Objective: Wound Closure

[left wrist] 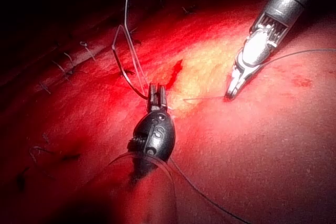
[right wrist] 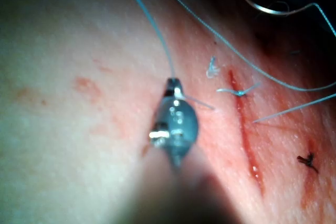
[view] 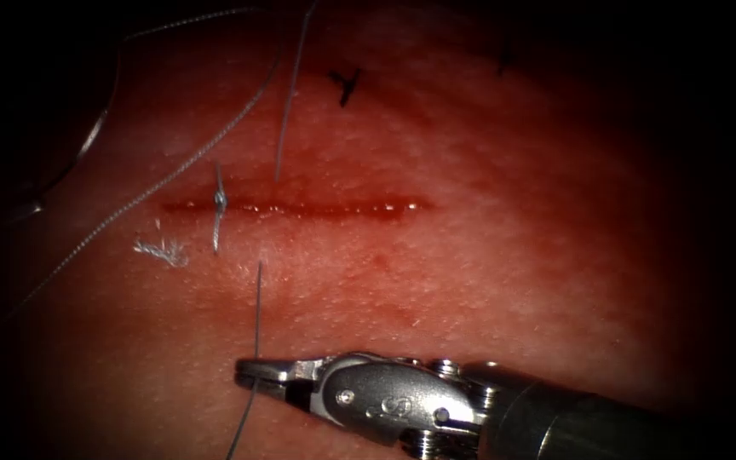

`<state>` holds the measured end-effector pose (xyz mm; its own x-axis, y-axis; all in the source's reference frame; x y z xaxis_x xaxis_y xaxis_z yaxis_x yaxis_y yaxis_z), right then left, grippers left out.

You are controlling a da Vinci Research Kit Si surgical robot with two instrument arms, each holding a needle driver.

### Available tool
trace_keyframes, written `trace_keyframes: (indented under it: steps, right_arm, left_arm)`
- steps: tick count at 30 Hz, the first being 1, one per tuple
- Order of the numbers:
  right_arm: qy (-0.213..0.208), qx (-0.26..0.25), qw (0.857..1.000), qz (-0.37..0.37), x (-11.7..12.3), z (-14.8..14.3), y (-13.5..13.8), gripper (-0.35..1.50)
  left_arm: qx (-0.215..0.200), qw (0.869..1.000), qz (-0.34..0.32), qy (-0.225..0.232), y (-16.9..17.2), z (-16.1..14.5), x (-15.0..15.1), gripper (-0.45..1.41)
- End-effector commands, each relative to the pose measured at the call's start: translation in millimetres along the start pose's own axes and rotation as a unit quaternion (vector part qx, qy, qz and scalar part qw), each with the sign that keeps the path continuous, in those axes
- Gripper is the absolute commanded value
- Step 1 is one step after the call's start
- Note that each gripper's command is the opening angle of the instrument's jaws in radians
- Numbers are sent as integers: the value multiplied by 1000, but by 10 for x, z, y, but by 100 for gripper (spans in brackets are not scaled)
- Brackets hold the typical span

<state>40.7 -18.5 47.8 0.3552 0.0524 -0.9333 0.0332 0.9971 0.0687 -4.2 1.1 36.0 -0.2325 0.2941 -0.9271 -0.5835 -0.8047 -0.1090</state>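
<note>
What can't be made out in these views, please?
- Needle: endoscope view, in the dark margin left of the cut. Its tip is lost in shadow, so whether it is in the tissue is unclear.
- Thread, held by the right pincer: its run below is cut off by the lower edge.
</note>
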Motion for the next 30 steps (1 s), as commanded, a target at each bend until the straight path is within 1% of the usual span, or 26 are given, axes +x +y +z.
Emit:
trace_keyframes:
  steps: [1, 9, 17, 30]
  right_arm:
    - [2, 4, 1000, -2, 7, 5, -7, -35]
    - [6, 17, 1000, -7, 34, -11, -38, -35]
    - [3, 26, 1000, -10, 45, -14, -50, -35]
    - [-1, 60, 998, -7, 73, -22, -90, -35]
  left_arm:
    - [0, 1000, 0, 1, 0, 8, -3, -45]
    - [5, 1000, 1, -3, -2, 9, -5, -45]
    - [14, 1000, 3, -8, -6, 10, -9, -45]
    - [18, 1000, 5, -12, -10, 8, -13, -45]
